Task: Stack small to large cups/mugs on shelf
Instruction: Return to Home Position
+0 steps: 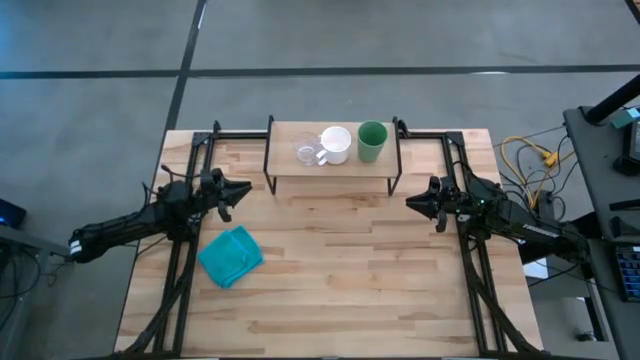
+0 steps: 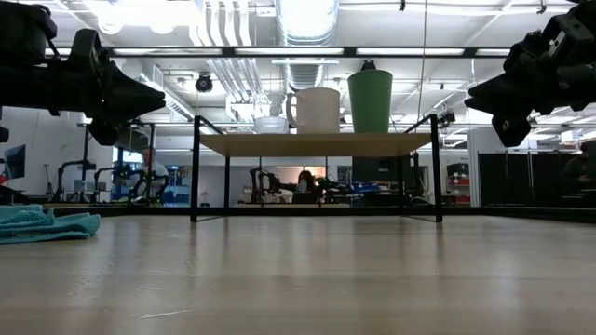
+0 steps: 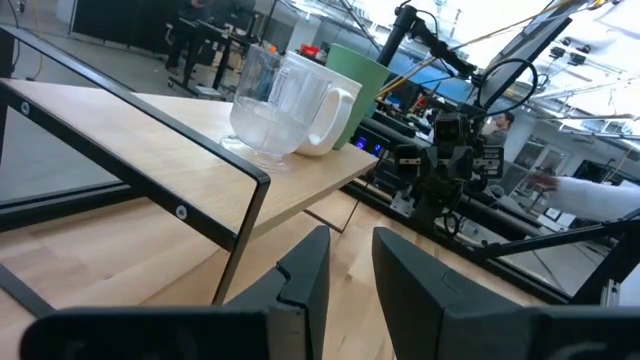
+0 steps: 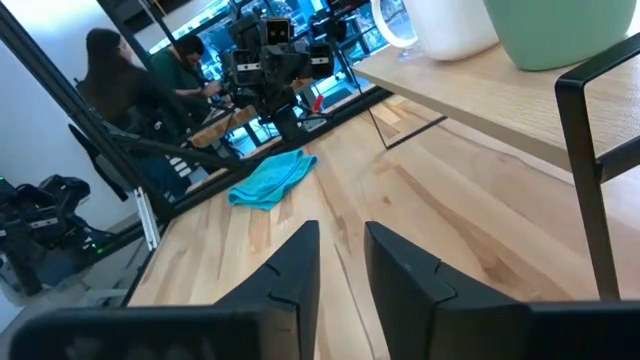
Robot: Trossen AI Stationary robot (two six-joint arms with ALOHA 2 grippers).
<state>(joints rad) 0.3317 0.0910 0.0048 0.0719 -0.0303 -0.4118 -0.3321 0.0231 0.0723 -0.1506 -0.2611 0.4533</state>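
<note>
Three cups stand side by side on their bases on the shelf (image 1: 333,165), a light-wood board on thin black legs near the table's far edge. From left to right they are the clear glass cup (image 1: 307,153), the white handled mug (image 1: 336,143) and the taller green cup (image 1: 371,141). My left gripper (image 1: 246,187) hovers left of the shelf and is partly open. My right gripper (image 1: 410,204) hovers right of the shelf's near corner and is partly open. Both point toward the shelf and touch nothing. The low view shows both raised to about the height of the cups on the shelf.
A crumpled teal cloth (image 1: 231,256) lies on the tabletop left of centre, nearer than my left gripper. Black frame rails (image 1: 185,200) run along both table sides. Bare wood (image 1: 340,270) stretches in front of the shelf. People sit beyond the table in the right wrist view (image 4: 120,90).
</note>
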